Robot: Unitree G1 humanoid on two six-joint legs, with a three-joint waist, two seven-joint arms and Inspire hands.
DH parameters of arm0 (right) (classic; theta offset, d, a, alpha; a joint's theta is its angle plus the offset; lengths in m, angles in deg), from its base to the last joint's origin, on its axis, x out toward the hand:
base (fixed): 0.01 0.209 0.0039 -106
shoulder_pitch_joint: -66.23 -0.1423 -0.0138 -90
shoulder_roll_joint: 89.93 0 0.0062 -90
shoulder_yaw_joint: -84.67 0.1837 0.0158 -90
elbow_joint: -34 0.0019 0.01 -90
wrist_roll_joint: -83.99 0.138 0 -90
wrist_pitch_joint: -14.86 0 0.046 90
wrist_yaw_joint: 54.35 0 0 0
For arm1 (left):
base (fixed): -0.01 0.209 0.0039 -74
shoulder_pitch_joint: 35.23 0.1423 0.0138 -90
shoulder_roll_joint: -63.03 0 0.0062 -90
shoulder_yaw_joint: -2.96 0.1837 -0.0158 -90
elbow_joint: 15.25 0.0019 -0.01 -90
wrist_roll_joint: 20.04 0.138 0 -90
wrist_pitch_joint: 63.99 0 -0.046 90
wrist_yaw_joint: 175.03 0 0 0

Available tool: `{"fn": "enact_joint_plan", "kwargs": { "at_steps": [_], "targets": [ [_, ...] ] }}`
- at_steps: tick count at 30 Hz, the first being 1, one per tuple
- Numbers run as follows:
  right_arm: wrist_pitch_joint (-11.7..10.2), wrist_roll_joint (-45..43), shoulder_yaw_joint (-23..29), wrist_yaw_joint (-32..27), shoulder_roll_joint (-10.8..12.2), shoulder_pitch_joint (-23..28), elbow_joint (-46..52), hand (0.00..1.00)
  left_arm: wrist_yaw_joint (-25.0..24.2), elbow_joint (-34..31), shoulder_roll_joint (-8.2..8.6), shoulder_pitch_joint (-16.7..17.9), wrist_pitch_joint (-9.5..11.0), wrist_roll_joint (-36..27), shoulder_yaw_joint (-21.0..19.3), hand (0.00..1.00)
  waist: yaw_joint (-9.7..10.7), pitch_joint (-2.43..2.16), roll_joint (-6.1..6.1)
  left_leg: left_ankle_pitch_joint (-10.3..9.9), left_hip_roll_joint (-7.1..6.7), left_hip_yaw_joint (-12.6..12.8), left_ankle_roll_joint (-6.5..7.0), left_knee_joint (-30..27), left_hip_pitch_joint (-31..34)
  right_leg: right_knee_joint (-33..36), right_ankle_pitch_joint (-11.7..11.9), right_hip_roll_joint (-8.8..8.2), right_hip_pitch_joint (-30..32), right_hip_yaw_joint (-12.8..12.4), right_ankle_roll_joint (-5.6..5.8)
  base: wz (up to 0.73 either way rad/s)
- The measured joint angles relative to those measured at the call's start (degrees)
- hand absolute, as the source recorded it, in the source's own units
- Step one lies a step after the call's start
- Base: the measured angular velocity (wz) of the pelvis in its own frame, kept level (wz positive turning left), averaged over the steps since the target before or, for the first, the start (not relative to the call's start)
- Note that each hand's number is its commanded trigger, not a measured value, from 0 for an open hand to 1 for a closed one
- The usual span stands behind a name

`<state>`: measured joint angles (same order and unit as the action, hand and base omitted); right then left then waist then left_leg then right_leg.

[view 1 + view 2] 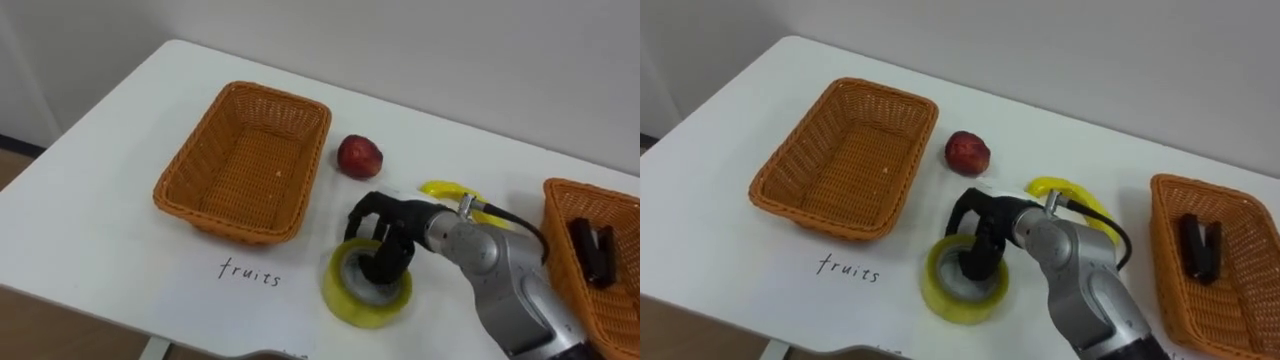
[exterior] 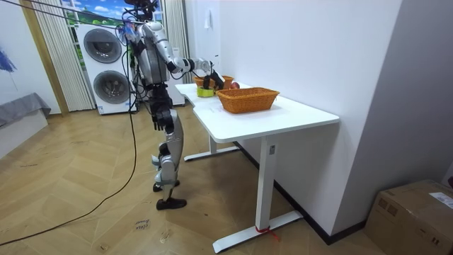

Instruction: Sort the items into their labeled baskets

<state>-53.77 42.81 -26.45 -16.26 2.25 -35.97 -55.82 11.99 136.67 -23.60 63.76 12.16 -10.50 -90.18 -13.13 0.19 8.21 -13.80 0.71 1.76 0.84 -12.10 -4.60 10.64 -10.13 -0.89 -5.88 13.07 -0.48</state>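
Left eye view: right hand [image 1: 385,238] is reaching onto the white bench [image 1: 100,230], fingers curling into the yellow tape roll [image 1: 350,305] and closing to grip it, between the empty left basket [image 1: 180,200] and the right basket [image 1: 556,200] holding a black object [image 1: 592,250]. A red fruit [image 1: 359,156] and a banana [image 1: 445,189] are lying just beyond. Room view: the robot is standing at the bench's far end, washing machines [image 2: 106,64] behind it.

fruit [image 1: 359,156] right of basket [image 1: 192,162], tape [image 1: 344,304] before it

Right robot hand [image 1: 390,226] around tape roll [image 1: 345,301]; red fruit [image 1: 359,157] beyond
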Motion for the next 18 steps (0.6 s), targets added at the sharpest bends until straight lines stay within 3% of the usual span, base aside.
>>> {"fn": "enact_joint_plan", "kwargs": {
  "at_steps": [18],
  "targets": [
    [1.3, -0.3, 0.0, 1.8, -0.1, -0.3, 0.0, 1.0, -0.2, 1.2, -0.05, -1.7, 0.0, 0.0, 0.0, 0.0, -1.3, -0.15, 0.4, 0.0, 0.0, 0.0, 0.02, 0.4, -0.1, 0.0, 0.0, 0.03, 0.2, 0.0, 0.01, 0.0]
  ]
}}
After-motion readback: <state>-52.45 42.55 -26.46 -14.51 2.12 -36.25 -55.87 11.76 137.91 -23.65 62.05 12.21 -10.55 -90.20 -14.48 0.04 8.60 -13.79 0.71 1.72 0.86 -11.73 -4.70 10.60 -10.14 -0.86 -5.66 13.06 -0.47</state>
